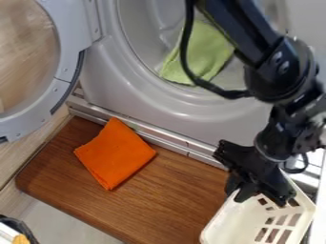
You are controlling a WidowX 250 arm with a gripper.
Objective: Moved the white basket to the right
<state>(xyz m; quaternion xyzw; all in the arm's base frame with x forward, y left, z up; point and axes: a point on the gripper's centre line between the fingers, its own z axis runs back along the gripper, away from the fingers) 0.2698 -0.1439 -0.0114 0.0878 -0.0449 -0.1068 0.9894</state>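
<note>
Gripper (259, 196): hung low at the machine-side rim of the white basket (232, 224). Could not be told, from this angle, whether apart, together or clamped.

White basket: lay directly beneath the gripper, slotted wall turned partly into view.

Orange cloth (117, 153): lay well apart from the gripper, leftward, on the wooden board (166, 202).

Green cloth (200, 55): hung above and left of the gripper, in the mouth of the grey machine (153, 102).

Step in hand, as judged: basket to be held by the rim and shifted rightward. Called for a square, firm grip on solid rim, not on slots; a slight lift before travel; a slow, level slide; a gentle set-down before release. Risked snagging on the metal strip below the machine, or tipping from one-edged hold.
</note>
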